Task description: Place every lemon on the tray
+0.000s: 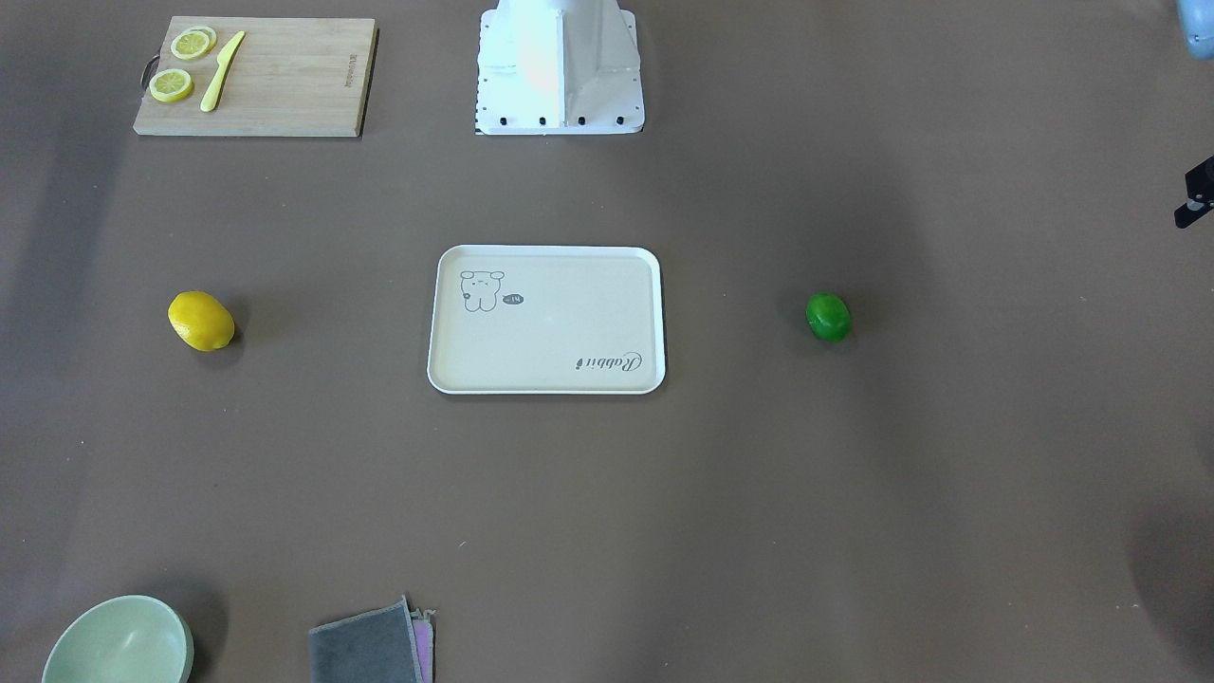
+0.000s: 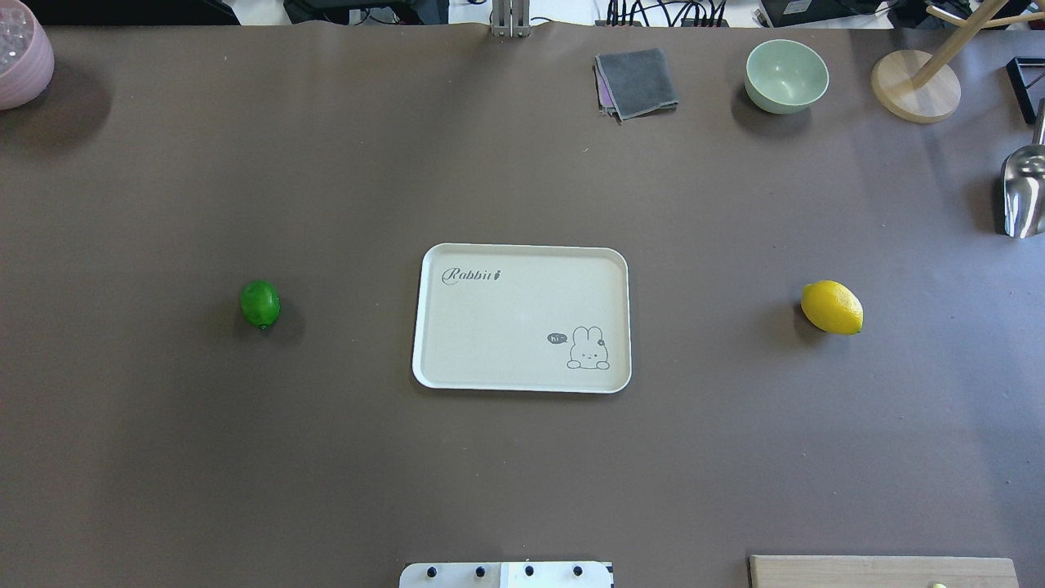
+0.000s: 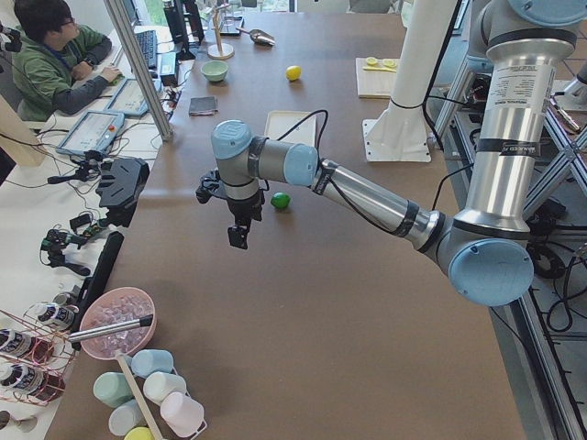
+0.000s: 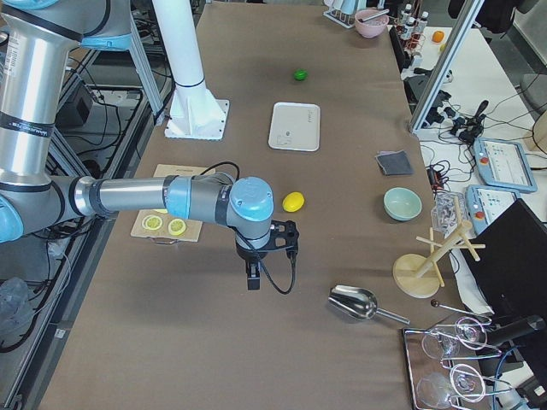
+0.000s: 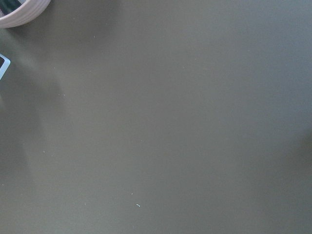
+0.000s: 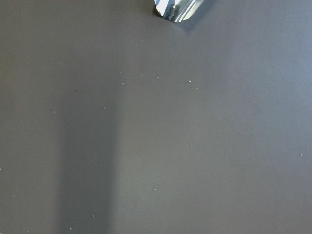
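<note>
Left tool (image 3: 238, 236): nearest in the left side view, it hung pointing down over bare counter (image 3: 303, 321), toward the left end from the green lemon (image 2: 260, 304). I could not tell whether its jaws were apart or together.
Right tool (image 4: 253, 278): it hung pointing down toward the right end from the yellow lemon (image 2: 831, 307), near the metal scoop (image 2: 1020, 196). Here too I could not tell the jaws' state.
Green lemon: it lay on the counter on my left, well apart from the tray (image 2: 506, 327).
Yellow lemon: it lay on my right, equally well apart from the tray.
Tray: it sat flat at the middle of the counter, in front of my base, with nothing on it.
Progress: I judged that nothing was done. Both lemons were left to pick up and carry in.
Open room: only brown counter lay between each lemon and the tray's nearer short side, so each straight path looked free.
Edges: the tray had a low raised rim to clear on the way in.
Clutter: the cutting board (image 1: 285, 85) with its slices (image 1: 171, 85) and knife (image 1: 221, 71) sat beside my base. The bowl (image 2: 785, 75), cloth (image 2: 637, 82) and wooden stand (image 2: 914, 86) lined the far side, all well apart from both paths.
Risk: I judged that the oval lemons might roll when nudged or set down.
</note>
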You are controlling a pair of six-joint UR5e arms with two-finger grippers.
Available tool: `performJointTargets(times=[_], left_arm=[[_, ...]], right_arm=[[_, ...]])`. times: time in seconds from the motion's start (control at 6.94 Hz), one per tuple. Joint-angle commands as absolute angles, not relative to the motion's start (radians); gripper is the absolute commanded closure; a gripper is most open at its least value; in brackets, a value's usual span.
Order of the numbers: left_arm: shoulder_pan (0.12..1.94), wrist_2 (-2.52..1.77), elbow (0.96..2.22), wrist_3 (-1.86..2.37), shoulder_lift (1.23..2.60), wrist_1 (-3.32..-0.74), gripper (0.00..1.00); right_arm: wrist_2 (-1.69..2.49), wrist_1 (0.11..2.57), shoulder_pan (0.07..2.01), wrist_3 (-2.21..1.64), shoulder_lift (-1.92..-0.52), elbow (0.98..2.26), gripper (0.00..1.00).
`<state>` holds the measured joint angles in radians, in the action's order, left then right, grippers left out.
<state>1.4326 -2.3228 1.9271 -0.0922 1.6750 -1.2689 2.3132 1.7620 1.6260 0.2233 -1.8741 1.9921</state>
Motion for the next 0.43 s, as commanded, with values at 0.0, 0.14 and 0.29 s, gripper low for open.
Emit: performJointTargets(times=[0.0, 0.14, 0.29], left_arm=[[1.430, -2.319, 1.951, -0.091, 1.681, -1.270, 0.01], [1.430, -2.327, 1.960, -0.083, 1.692, -1.273, 0.01], [1.430, -2.329, 1.967, -0.080, 1.727, -1.288, 0.01]], right_arm=[[2.312, 1.758, 1.626, 0.227, -1.847, 2.045, 0.00], [2.310, 1.758, 1.626, 0.226, -1.826, 2.057, 0.00], [2.309, 1.758, 1.626, 0.221, -1.794, 2.078, 0.00]])
